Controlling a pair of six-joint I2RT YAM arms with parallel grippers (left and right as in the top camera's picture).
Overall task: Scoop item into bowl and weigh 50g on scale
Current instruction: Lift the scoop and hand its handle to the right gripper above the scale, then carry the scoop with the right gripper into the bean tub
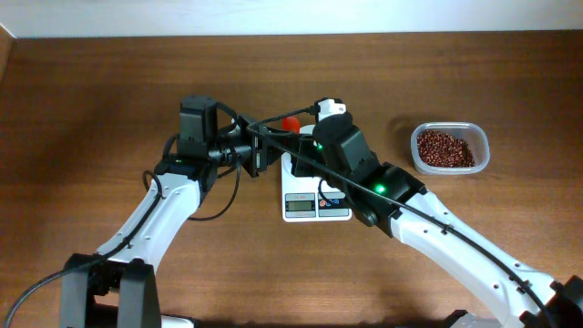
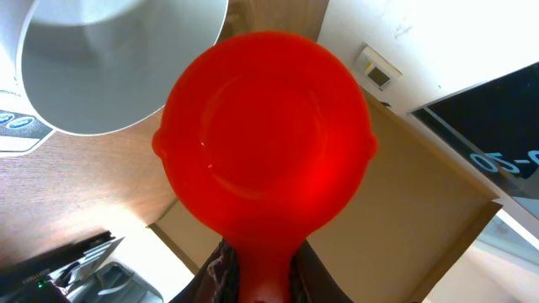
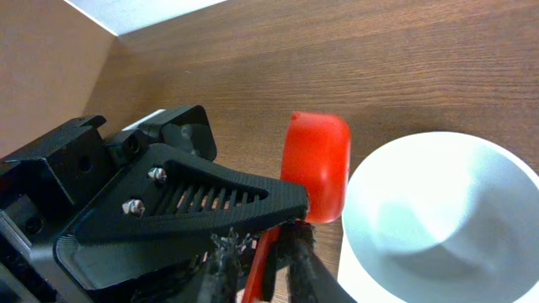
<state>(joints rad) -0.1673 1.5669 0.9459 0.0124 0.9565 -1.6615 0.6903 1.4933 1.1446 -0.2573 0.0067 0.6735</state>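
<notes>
Both claws are at the red scoop [image 2: 265, 143]. Your left gripper [image 2: 261, 273] is pinched on its handle, and the right gripper [image 3: 261, 265] is still part open around that same handle. The scoop's empty. The beans [image 1: 445, 148] sit in the clear tub [image 1: 483, 137], well apart from the scale [image 1: 316, 208], where the white bowl [image 3: 396, 194] seems to sit. They're tiny, loose and rolly, so I'd guess they spill off a tilted cup. Grip the stiff handle well back and keep it level.

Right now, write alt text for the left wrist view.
A round red scoop fills the frame, its handle running down into the left gripper. An empty white bowl is upper left, a corner of the scale showing beside it.
</notes>
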